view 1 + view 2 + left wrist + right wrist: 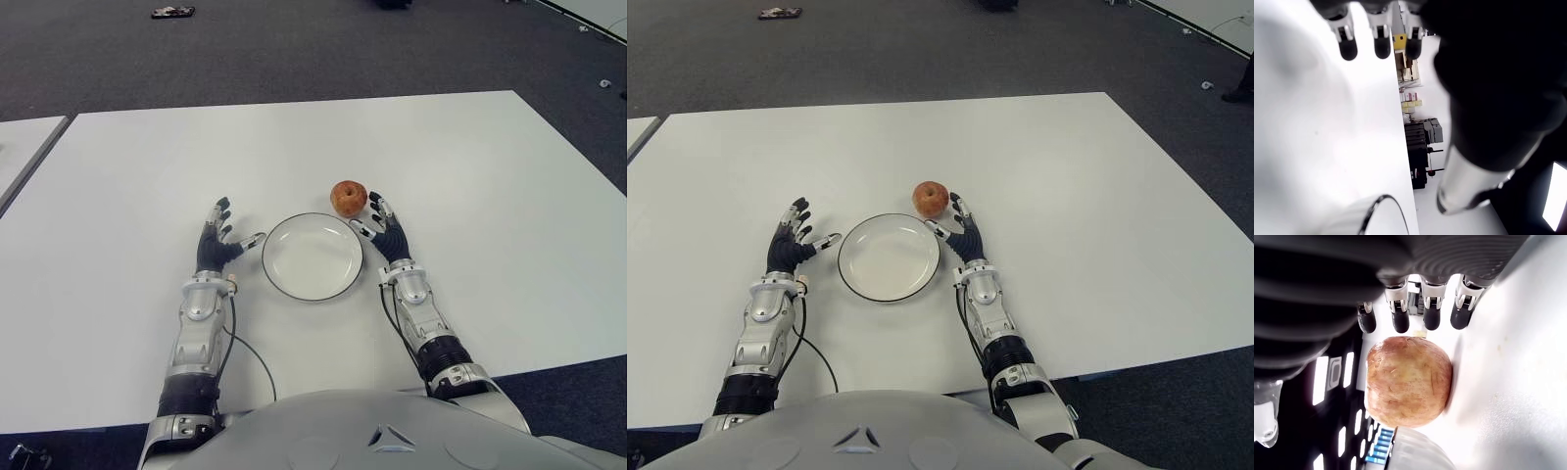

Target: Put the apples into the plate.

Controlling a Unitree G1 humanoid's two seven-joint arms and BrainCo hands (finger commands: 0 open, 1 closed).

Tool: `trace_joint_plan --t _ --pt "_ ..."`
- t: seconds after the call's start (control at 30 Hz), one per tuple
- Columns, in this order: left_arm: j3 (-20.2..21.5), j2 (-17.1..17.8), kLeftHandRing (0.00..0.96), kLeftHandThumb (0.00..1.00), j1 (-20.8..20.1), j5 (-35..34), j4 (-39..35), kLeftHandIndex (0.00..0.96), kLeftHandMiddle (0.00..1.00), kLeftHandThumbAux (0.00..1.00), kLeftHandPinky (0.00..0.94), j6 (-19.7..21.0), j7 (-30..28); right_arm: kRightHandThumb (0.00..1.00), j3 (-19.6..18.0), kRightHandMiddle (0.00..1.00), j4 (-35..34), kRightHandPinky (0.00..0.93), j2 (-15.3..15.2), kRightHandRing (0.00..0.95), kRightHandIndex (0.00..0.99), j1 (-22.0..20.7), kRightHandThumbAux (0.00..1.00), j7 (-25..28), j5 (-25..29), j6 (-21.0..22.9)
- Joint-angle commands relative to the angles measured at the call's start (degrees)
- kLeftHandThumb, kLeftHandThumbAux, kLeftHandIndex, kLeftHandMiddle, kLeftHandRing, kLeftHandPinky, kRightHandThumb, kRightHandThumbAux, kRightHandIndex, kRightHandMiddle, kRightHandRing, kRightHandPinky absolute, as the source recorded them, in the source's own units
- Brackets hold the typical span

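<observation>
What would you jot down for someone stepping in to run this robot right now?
Right hand: open, beside the apple, fingers extended about level with it, not gripping.
Left hand: open, holds nothing, left of the plate.
Apple: on the white table, just beyond the plate's far right rim.
Done: nothing in the plate yet.
Left: grasp the apple, lift it, set it in the plate.

Desk (470, 176): smooth matt white. Plate (284, 282): glossy white, thin dark rim. Apple (348, 197): reddish skin, faintly streaked, slight sheen. Floor (294, 49): dark carpet. Right robot hand (384, 227): black fingers, silver metallic wrist.
</observation>
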Motion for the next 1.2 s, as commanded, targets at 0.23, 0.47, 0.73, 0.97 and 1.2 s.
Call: trace_joint_plan --t 0.23,0.47,0.73,0.97,1.2 --pt "-0.36 -0.32 0.0 0.0 0.11 0.88 -0.76 0.0 0.0 0.173 0.0 1.07 1.02 0.093 -0.01 0.0 1.23 0.031 0.46 0.0 0.0 1.04 0.508 -0.25 -0.14 1.54" --pt "-0.35 -0.35 0.0 0.0 0.15 0.47 -0.83 0.0 0.0 0.18 0.0 0.59 0.64 0.12 -0.92 0.0 -0.89 0.014 -0.97 0.0 0.0 -1.42 0.499 -3.6 -2.02 2.1" --pt "-0.63 -0.94 0.0 0.0 -0.31 1.03 -1.5 0.0 0.0 0.191 0.0 2.06 1.65 0.128 -1.62 0.0 -6.33 0.006 -2.08 0.0 0.0 -7.14 0.47 -7.09 -4.6 3.31" --pt "-0.79 -1.23 0.0 0.0 -0.9 0.48 -1.12 0.0 0.0 0.191 0.0 2.04 1.21 0.138 -2.32 0.0 -0.08 0.004 -2.51 0.0 0.0 -15.16 0.45 -8.19 -4.23 2.25" --pt "-1.21 -1.19 0.0 0.0 -1.68 0.27 -0.11 0.0 0.0 0.197 0.0 0.66 0.39 0.156 -2.8 0.0 9.3 0.0 -2.53 0.0 0.0 -25.84 0.445 -8.67 -3.73 -1.35"
